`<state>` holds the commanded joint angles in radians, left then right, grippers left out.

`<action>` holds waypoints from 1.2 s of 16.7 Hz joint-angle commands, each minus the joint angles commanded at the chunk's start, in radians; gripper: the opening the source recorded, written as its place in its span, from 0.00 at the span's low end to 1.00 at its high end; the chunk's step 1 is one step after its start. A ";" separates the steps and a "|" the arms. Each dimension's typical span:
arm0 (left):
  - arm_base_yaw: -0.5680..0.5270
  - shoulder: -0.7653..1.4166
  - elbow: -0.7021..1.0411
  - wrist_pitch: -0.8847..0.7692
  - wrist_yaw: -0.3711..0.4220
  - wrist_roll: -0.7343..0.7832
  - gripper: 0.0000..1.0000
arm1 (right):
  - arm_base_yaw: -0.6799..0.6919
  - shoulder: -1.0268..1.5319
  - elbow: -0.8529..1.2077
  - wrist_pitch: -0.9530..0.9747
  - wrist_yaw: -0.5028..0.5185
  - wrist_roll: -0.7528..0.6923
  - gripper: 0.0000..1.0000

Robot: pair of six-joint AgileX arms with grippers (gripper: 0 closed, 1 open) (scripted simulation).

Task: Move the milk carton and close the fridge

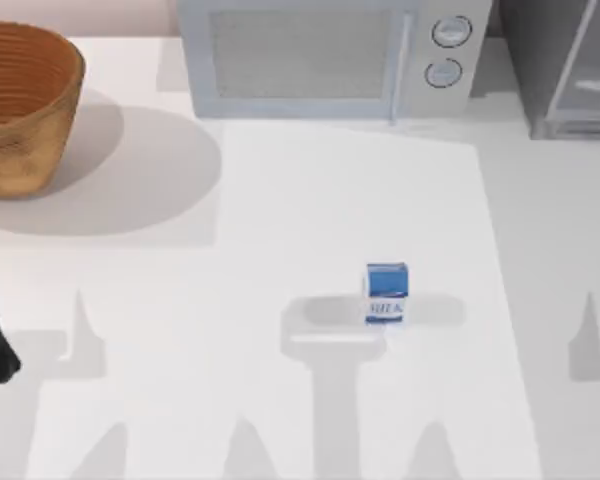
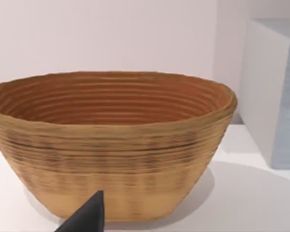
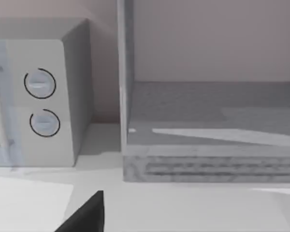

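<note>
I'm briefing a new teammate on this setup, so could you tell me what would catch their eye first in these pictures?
Probably the milk carton, standing upright and alone near the middle of the white table, its blue top the only strong colour. Next, the large woven basket at the far left, which looms close in the left wrist view. Along the back stand the microwave and, at the far right, the fridge, whose inside is open to the right wrist view.

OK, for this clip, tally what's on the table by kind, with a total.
Cartons: 1, the milk carton, standing alone mid-table.
Baskets: 1, the woven basket at far left.
Appliances: 2, the microwave at the back and the fridge at far right, its inside open toward the right wrist camera.
Total: 4
</note>
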<state>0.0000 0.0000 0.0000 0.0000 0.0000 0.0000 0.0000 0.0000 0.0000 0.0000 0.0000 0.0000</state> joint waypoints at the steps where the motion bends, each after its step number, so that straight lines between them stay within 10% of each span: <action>1: 0.000 0.000 0.000 0.000 0.000 0.000 1.00 | 0.000 0.000 0.000 0.000 0.000 0.000 1.00; 6: 0.000 0.000 0.000 0.000 0.000 0.000 1.00 | 0.112 0.106 0.002 0.100 0.111 0.006 1.00; 20: 0.000 0.000 0.000 0.000 0.000 0.000 1.00 | 0.903 0.750 0.023 0.711 0.908 0.018 1.00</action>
<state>0.0000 0.0000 0.0000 0.0000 0.0000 0.0000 0.9028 0.7499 0.0229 0.7113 0.9084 0.0180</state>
